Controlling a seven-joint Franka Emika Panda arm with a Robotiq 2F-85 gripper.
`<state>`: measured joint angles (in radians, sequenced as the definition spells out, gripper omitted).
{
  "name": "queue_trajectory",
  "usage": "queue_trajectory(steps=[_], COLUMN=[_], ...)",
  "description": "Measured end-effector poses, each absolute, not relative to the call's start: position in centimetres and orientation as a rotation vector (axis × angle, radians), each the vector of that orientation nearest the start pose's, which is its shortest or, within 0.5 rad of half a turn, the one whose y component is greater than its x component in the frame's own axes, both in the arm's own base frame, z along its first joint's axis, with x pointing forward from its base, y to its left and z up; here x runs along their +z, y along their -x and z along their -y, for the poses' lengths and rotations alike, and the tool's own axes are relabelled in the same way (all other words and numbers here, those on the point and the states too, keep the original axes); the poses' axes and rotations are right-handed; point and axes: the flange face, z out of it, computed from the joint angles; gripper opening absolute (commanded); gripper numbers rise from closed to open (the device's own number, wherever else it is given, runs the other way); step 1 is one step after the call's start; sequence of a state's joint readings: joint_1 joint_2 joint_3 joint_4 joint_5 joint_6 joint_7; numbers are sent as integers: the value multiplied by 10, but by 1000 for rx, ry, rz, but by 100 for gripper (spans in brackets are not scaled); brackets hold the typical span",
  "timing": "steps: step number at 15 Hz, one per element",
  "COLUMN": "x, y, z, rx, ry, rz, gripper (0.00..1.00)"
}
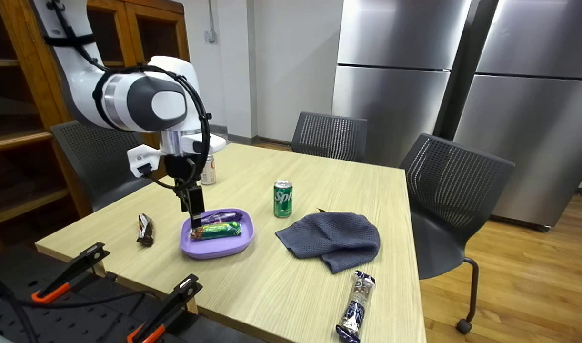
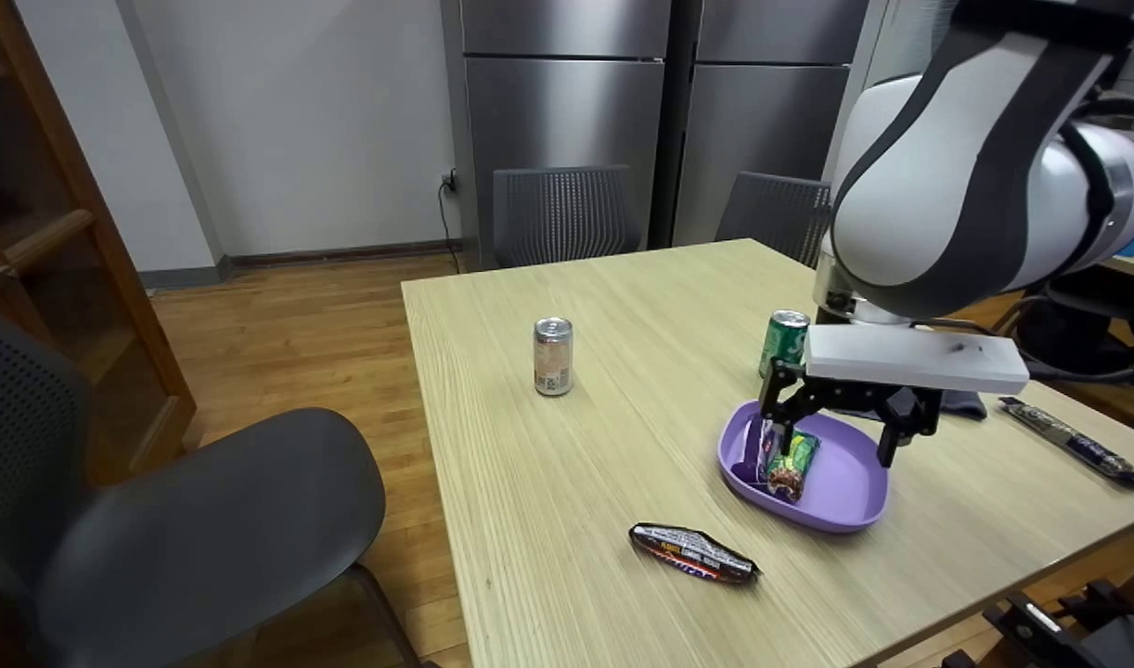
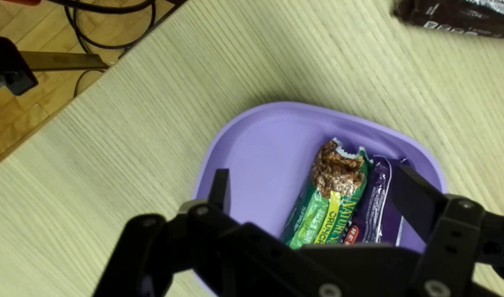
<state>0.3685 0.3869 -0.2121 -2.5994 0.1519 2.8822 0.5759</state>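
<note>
The pale worktop (image 1: 243,171) carries a dark cloth (image 1: 334,233) and a purple plate (image 3: 260,165). Over the plate hangs the end effector (image 2: 836,448), its jaws spread wide, gripping nothing. A green can (image 1: 283,200) stands upright near the plate. Within the plate, a green snack bar (image 3: 331,202) lies beside a purple packet (image 3: 373,206).

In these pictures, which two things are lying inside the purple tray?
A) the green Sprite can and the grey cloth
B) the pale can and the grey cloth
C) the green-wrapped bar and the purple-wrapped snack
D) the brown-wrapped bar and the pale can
C, because the wrist view shows the green-wrapped bar and the purple-wrapped snack side by side within the rim of the purple tray.
</note>
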Motion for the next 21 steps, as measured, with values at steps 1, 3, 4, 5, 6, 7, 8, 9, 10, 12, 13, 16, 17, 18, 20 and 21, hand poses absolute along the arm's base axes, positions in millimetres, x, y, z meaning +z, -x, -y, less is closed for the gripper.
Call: queue_trajectory(steps=[1,3,4,5,6,7,8,9,10,12,13,16,17,18,20,21], x=[118,120,121,122,122,122,122,122,122,121,121,122,122,122,123,123], y=[-410,-406,-404,-402,-400,-398,-396,-394,-392,-388,-387,-382,-380,-379,-377,-377], z=[-53,-70,-78,-87,-95,-102,-109,-116,-123,-134,-139,-155,-160,-165,-171,-172], rx=[105,98,94,91,89,87,86,86,85,85,83,68,61,51,27,23], ry=[3105,3128,3139,3150,3161,3170,3180,3188,3195,3207,3213,3234,3239,3246,3261,3264], rz=[-851,-779,-743,-706,-667,-627,-583,-541,-502,-425,-387,-256,-211,-162,-103,-93], gripper=[100,100,100,100,100,100,100,100,100,100,100,100,100,100,100,100])
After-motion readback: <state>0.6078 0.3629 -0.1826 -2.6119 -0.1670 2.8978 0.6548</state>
